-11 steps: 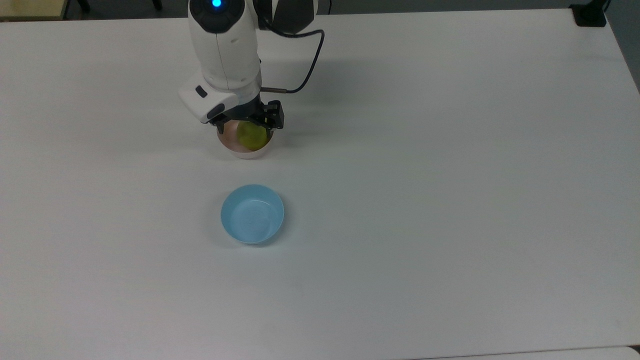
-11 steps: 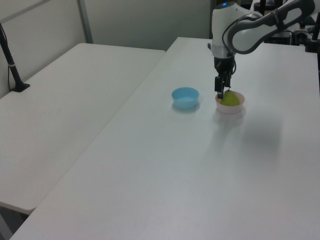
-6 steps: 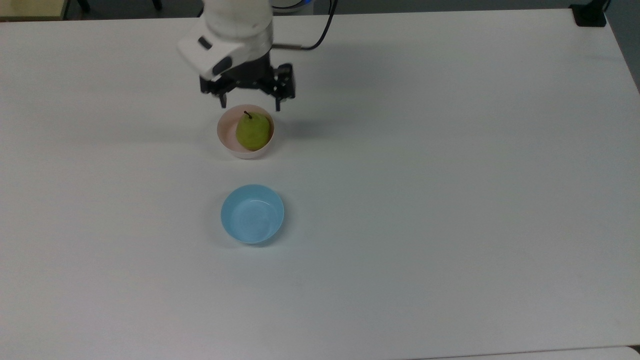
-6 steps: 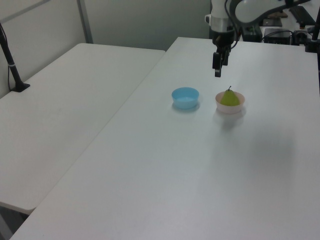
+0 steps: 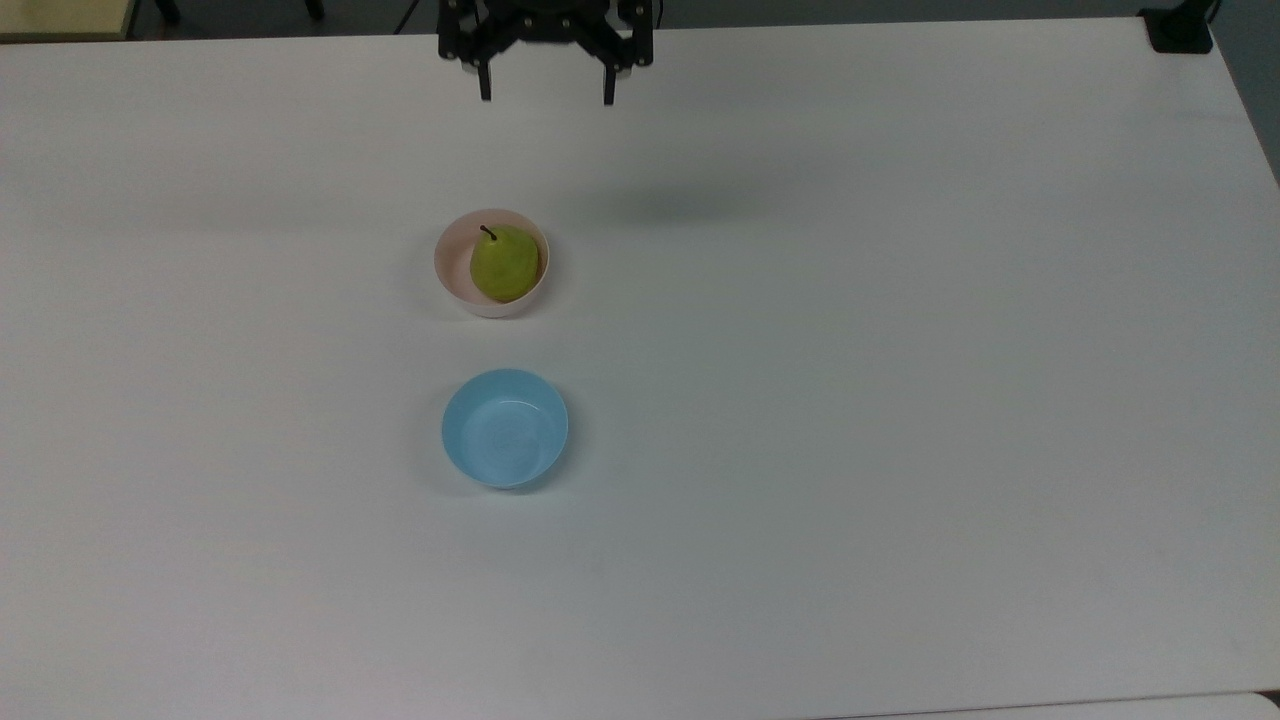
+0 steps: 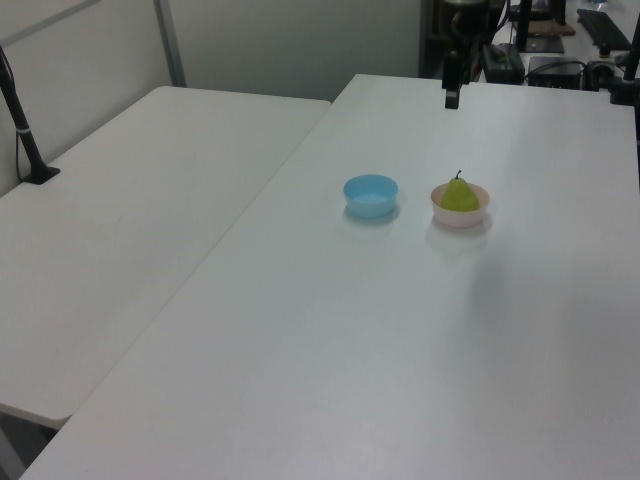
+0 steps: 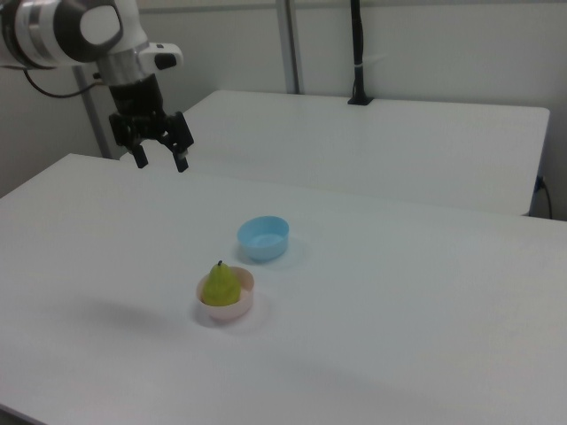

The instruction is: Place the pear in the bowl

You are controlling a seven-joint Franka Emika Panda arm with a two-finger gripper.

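Going from the right view's left, the gripper (image 7: pixel 161 160) hangs high over the white table (image 7: pixel 425 310), its two dark fingers spread wide and nothing between them; a claw that carries nothing has no reason to sit low, and up there it stands well apart from everything on the surface. Further toward the right view's right, and nearer the camera, the pear (image 7: pixel 219 284) sits inside the bowl (image 7: pixel 232 309), the pale pink one, stem pointing up and its body leaning a little against the wall, which I take to be what keeps it from rolling. From the top view the pear (image 5: pixel 505 263) fills much of the bowl (image 5: pixel 448 262), resting toward the top view's right side of it. Just beyond, in the right view, the light blue bowl (image 7: pixel 263 237) stands near the pink one but not touching, with nothing in it. To my eye the job looks done: the fruit is where it was wanted, and nothing is gripping it.
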